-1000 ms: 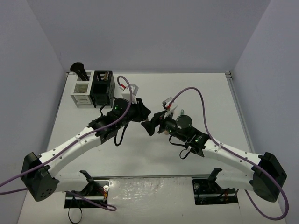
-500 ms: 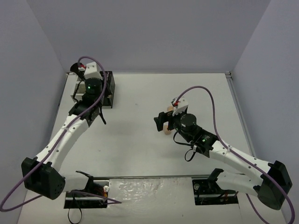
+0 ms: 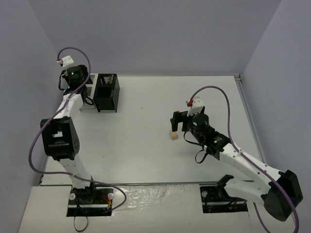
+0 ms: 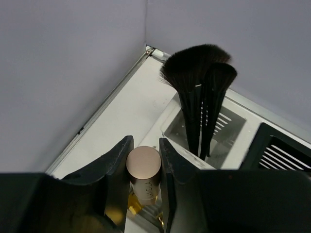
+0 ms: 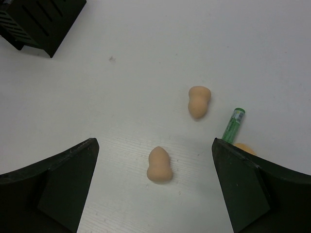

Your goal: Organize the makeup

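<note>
Left end effector (image 4: 145, 148): narrowed to a slim gap, clamped on a rose-gold tube (image 4: 144, 167) held upright, cap up, apparently for an end-first drop.
Tube's place: at the white bin (image 4: 228, 128) in the far-left corner of the tabletop (image 3: 146, 155); impossible to tell whether its foot is already inside.
White bin: stocked with two black brushes (image 4: 199, 97), bristles up and handles down in one compartment, so probably the home for tall, slim pieces.
Black bin (image 4: 284, 150): right beside the white one, too dark to read.
Right end effector (image 5: 154, 145): spread wide, gripping nothing, poised over the loose pieces right of the tabletop's centre.
Peach sponges (image 5: 159, 165): one lying almost under the open fingers, a second sponge (image 5: 198, 102) a little beyond, a third half hidden behind a finger.
Green tube (image 5: 233, 124): flat near the second sponge, not touching it.
Likely next pick: the nearest sponge, soft enough to need only a light squeeze.
</note>
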`<move>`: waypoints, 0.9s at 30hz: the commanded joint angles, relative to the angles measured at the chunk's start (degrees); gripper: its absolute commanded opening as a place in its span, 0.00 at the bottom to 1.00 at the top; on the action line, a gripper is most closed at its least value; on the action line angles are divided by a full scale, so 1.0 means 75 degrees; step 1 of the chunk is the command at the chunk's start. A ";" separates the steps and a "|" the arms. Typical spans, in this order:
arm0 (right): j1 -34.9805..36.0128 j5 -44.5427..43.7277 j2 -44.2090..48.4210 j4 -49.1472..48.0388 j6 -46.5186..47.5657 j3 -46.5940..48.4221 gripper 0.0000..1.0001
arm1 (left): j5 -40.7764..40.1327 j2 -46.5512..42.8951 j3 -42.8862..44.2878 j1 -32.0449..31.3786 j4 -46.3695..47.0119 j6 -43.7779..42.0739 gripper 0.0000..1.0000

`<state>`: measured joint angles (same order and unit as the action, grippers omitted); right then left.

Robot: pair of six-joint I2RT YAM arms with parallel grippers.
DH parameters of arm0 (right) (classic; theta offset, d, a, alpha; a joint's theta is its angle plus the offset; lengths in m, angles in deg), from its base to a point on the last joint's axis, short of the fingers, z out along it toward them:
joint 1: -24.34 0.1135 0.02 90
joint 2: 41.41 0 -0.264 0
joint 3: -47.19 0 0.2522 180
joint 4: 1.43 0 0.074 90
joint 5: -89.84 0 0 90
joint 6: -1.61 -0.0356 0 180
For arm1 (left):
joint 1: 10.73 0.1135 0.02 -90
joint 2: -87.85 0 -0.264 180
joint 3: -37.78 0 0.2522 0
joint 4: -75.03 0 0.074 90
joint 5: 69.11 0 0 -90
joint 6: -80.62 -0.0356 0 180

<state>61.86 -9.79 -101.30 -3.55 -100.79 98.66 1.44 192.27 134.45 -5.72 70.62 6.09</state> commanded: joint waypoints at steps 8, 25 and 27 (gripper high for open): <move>-0.0183 -0.0271 -0.0353 -0.0173 -0.0033 0.0309 1.00 | 0.0009 -0.0065 0.0482 -0.0072 0.0693 -0.0332 0.43; -0.1902 0.0086 -0.3342 0.1193 -0.0747 0.2142 0.84 | 0.2206 -0.5077 -0.1043 -0.0210 -0.3564 0.1243 0.95; -0.2027 0.0125 -0.3697 0.1221 -0.0762 0.2306 0.76 | 0.2701 -0.5674 -0.1432 -0.0212 -0.3982 0.1163 0.95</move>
<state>47.85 -9.97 -124.68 4.89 -105.25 111.65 11.85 158.42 126.53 -6.75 51.21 12.57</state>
